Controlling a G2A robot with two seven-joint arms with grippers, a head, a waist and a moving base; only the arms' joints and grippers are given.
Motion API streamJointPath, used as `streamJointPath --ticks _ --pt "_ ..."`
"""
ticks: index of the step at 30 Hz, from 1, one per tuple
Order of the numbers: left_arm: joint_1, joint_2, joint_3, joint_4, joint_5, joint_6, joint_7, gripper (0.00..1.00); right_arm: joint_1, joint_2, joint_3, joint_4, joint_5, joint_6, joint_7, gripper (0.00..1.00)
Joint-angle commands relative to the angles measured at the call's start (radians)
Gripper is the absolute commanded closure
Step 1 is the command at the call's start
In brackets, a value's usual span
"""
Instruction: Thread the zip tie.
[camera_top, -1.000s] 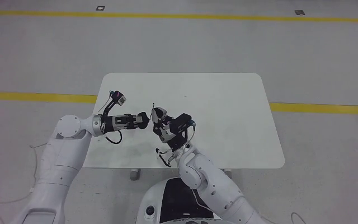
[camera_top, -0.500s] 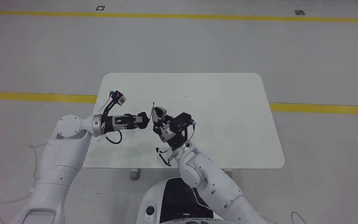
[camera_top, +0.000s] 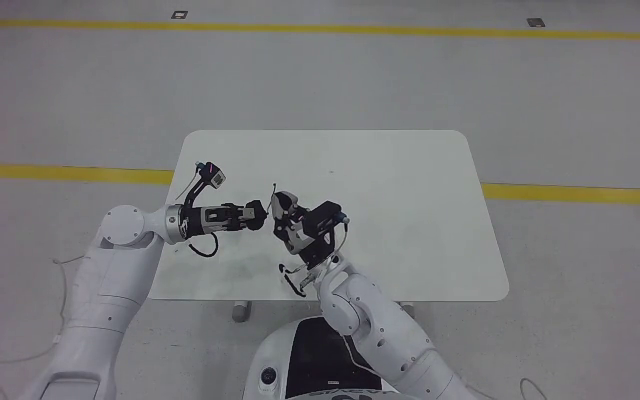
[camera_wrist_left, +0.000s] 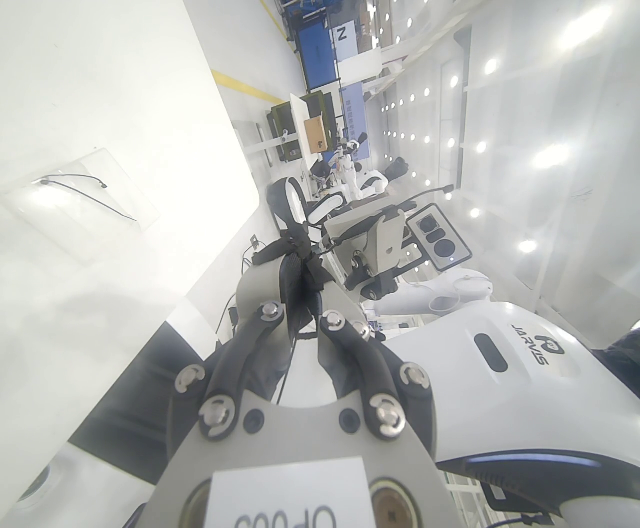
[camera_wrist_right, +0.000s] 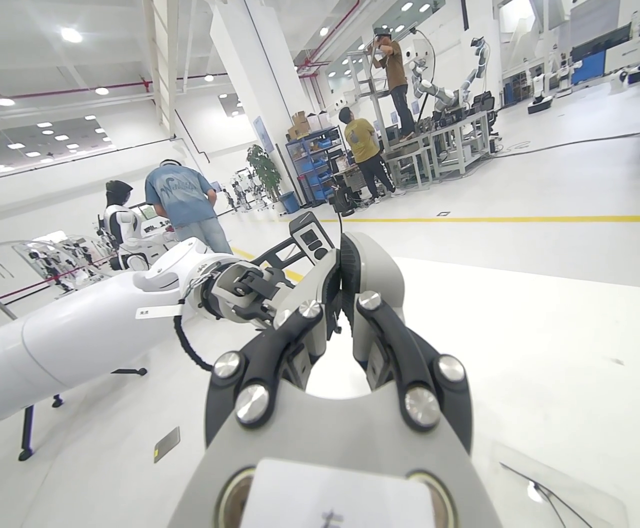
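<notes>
The zip tie (camera_top: 273, 192) is a thin black strip held in the air between my two grippers, above the white table's (camera_top: 400, 180) left front part. My left gripper (camera_top: 257, 217) comes in from the left and is shut on the zip tie. My right gripper (camera_top: 281, 213) faces it almost tip to tip and is also shut on the tie. In the right wrist view the strip (camera_wrist_right: 341, 225) sticks up out of the shut right gripper (camera_wrist_right: 341, 272). In the left wrist view a thin tail (camera_wrist_left: 287, 367) runs back from the shut left gripper (camera_wrist_left: 299, 260).
A clear plastic sheet (camera_wrist_left: 85, 200) lies flat on the table with another thin black zip tie (camera_wrist_left: 90, 192) on it; its corner (camera_wrist_right: 540, 485) also shows in the right wrist view. The table's top is well below both grippers.
</notes>
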Motion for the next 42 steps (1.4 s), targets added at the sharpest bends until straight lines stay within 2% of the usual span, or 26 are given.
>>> streamJointPath --ticks 1,32,42 --pt "0.000 0.000 0.000 0.000 0.000 0.000 0.000 1.00 0.000 0.000 0.000 0.001 -0.001 0.002 0.003 1.00" --pt "0.000 0.000 0.000 0.000 0.000 0.000 0.000 1.00 -0.018 0.004 0.020 -0.007 -0.018 0.026 0.019 1.00" --pt "0.000 0.000 0.000 0.000 0.000 0.000 0.000 1.00 -0.030 0.011 0.021 -0.023 -0.046 -0.015 0.004 1.00"
